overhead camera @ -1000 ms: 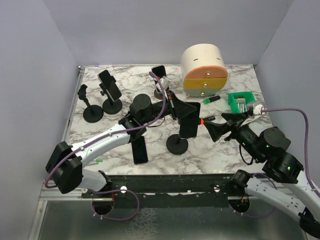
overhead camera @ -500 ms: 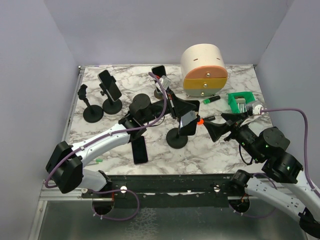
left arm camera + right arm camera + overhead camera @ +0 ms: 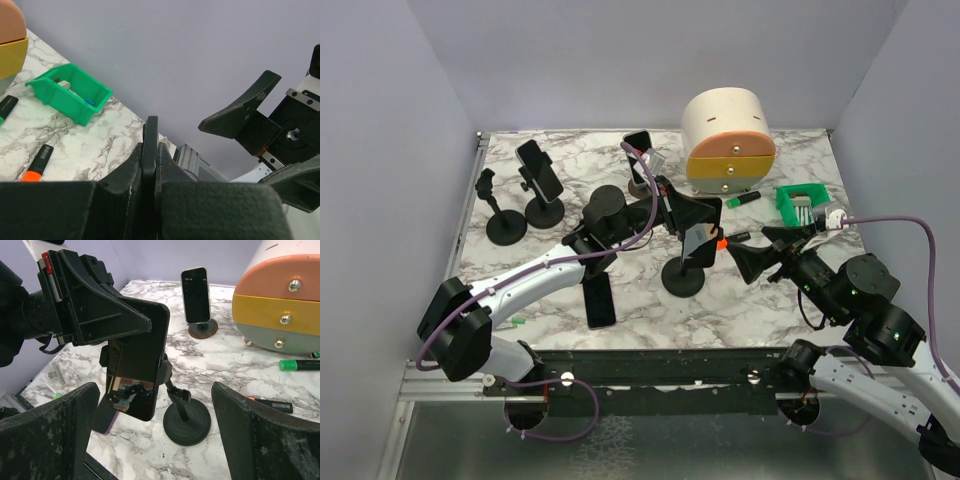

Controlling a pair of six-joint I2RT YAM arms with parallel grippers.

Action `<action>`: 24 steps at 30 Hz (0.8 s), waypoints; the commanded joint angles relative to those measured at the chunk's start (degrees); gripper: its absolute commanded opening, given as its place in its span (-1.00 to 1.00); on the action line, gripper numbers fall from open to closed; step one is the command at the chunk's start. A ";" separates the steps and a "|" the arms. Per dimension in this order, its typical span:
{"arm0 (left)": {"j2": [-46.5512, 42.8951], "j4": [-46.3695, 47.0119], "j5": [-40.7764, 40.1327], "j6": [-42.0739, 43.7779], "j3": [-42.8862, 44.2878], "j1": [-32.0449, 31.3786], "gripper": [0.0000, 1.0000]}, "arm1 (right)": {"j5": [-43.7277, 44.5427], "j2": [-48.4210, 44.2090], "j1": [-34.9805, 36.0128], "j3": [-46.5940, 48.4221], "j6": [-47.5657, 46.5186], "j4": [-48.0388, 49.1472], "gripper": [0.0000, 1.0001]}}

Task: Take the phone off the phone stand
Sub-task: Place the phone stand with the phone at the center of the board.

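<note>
A black phone (image 3: 697, 246) is tilted over a black round-based phone stand (image 3: 682, 279) at mid-table. In the right wrist view the phone (image 3: 136, 360) still sits in the stand's clamp above the stand (image 3: 188, 423). My left gripper (image 3: 692, 225) is shut on the phone's upper part. In the left wrist view the phone's edge (image 3: 150, 131) shows squeezed between the left gripper's (image 3: 150, 152) fingers. My right gripper (image 3: 762, 252) hangs open just right of the stand, apart from it. The stand and phone lie ahead, between the right gripper's (image 3: 160, 440) wide fingers.
Two more phones stand on stands at the back (image 3: 638, 152) and back left (image 3: 542, 172), beside an empty stand (image 3: 502, 218). Another phone (image 3: 600, 300) lies flat near the front. A drawer unit (image 3: 728, 140), green bin (image 3: 802, 203) and markers (image 3: 744, 200) sit at the back right.
The left gripper has tilted the phone and drawn it slightly back, and the stand's base has slid a little towards the back right with it. The right arm has stayed still.
</note>
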 commanded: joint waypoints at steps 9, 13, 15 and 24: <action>0.20 9.02 -5.11 -4.30 -1.55 1.19 -0.94 | -0.76 0.15 0.08 -0.26 0.89 0.01 0.99; 0.30 9.05 -4.86 -3.88 -2.57 1.23 -0.81 | -0.57 0.31 0.08 -0.19 0.63 -0.11 0.99; 0.41 9.10 -4.77 -3.65 -2.99 1.24 -0.72 | -0.39 0.46 0.08 -0.19 0.62 -0.14 0.99; 0.03 9.10 -4.89 -3.24 -4.29 1.24 -0.12 | -0.65 0.95 0.07 -0.19 0.79 -0.22 0.99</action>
